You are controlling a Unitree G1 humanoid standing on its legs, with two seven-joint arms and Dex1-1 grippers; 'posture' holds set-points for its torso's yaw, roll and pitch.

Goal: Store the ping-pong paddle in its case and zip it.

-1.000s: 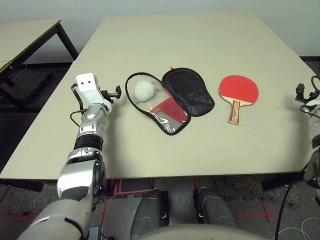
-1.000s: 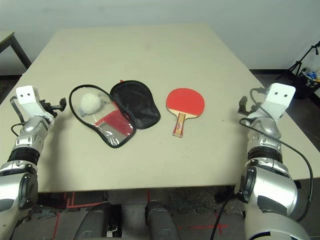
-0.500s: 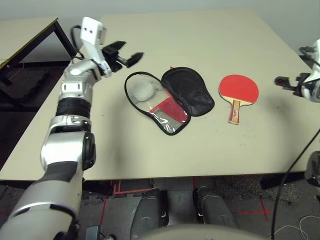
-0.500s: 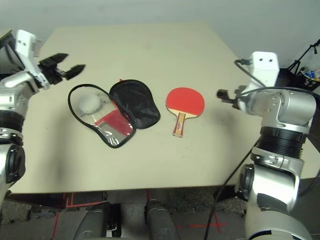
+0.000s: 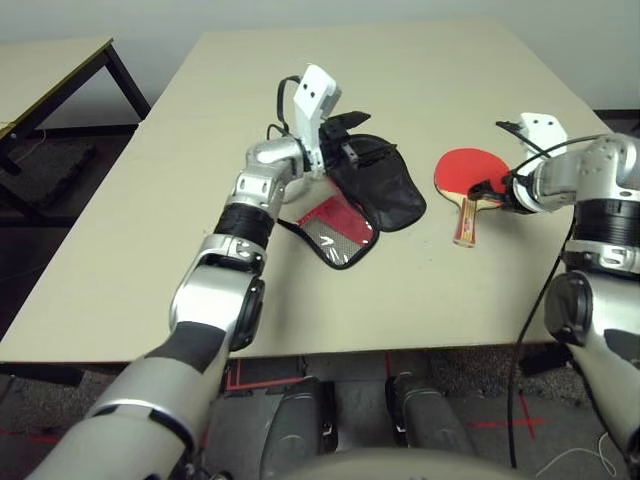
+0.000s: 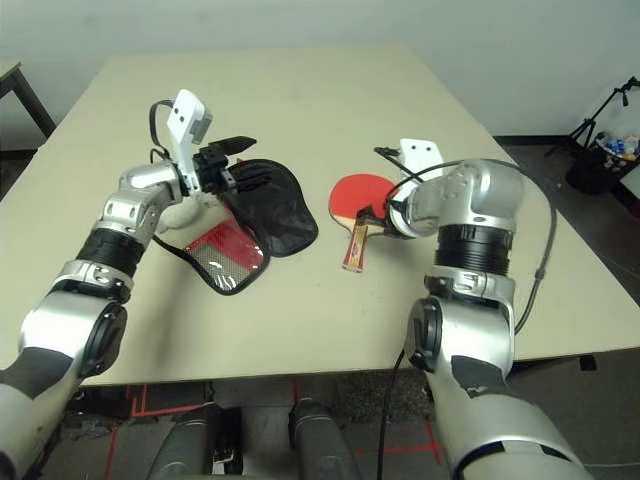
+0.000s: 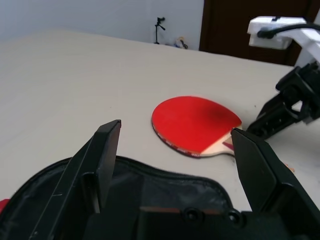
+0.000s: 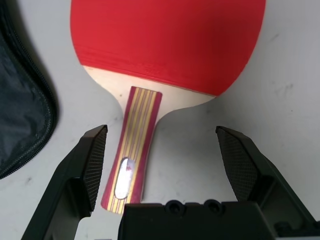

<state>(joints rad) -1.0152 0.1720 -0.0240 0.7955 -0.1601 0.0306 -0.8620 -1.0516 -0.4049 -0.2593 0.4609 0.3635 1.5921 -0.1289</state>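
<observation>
Red ping-pong paddle (image 8: 167,45) lies below the wide right gripper (image 8: 170,160); left gripper (image 7: 177,160) gapes above the case (image 5: 375,185).

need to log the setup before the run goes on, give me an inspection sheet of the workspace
surface: beige table, bare apart from the job's things
job's things: paddle lies flat, red face up, handle toward the robot; case lies unzipped beside it, black lining up, clear end nearest the robot
clutter: nothing seen
grippers: left gripper open, above the case's black flap; right gripper open, pointing down over the paddle handle, holding nothing
cables: black cables run along both wrists
surroundings: second table to the left; stand and gear on the floor to the right
</observation>
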